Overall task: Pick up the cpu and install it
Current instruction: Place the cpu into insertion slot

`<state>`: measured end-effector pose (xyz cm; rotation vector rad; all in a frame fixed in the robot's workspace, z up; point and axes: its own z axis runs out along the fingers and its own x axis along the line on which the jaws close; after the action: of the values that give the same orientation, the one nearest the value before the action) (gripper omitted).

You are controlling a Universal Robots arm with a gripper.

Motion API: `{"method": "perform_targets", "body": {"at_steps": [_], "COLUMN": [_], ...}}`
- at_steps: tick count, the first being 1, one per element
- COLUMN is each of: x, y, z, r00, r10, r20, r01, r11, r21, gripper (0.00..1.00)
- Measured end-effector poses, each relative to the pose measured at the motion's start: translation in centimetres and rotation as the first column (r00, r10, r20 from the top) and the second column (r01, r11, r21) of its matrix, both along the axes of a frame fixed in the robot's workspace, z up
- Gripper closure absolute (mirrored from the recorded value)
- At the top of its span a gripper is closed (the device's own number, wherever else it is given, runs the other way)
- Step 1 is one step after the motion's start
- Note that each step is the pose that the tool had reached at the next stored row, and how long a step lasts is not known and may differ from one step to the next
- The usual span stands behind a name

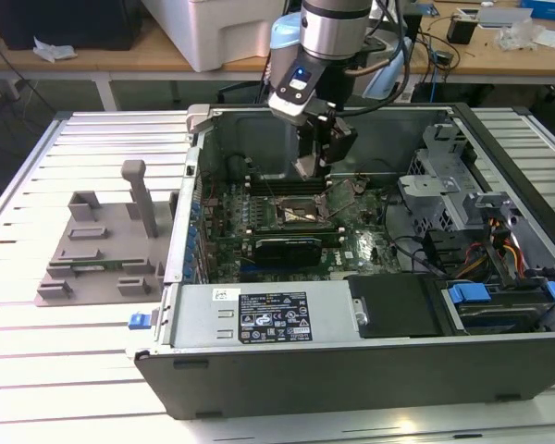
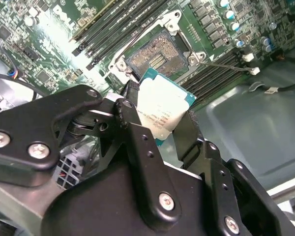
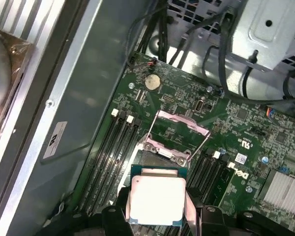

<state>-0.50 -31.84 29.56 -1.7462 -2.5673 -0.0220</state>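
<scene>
Your claw (image 2: pixel 160 112) is clenching the cpu (image 2: pixel 163 104) by two opposite edges, with the silver top facing the cameras in both wrist views. You are holding it inside the open computer case (image 1: pixel 351 365), above the green motherboard (image 3: pixel 246 128) and not resting on anything that I can see. What matters here is the socket (image 2: pixel 155 51). It is lying just past the chip's far edge, away from the claw body, so the chip is hanging beside the opening, not squarely over it. The socket's metal lid (image 3: pixel 179 127) is standing tilted up and the bed of contacts is lying bare. The chip is square, so it has no long axis to line up, and its edges are running at a slant to the socket frame. The chip's near edge is in view, but I cannot pick out its corner mark or notches, and its height above the socket is not showing from these angles.
</scene>
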Motion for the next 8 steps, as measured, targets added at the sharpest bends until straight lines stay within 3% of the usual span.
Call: {"method": "perform_targets", "body": {"at_steps": [6,7,8], "x": [0.0,0.0,0.0], "y": [0.0,0.0,0.0], "z": [-0.04,-0.05,-0.07], "r00": [0.9952,0.9917,0.9828], "r10": [-0.098,-0.128,-0.185], "r20": [0.0,0.0001,0.0009], "r01": [0.098,0.128,0.185], "r11": [0.9952,0.9917,0.9828], "r21": [-0.0009,-0.001,-0.0054], "gripper": [0.47,0.47,0.47]}}
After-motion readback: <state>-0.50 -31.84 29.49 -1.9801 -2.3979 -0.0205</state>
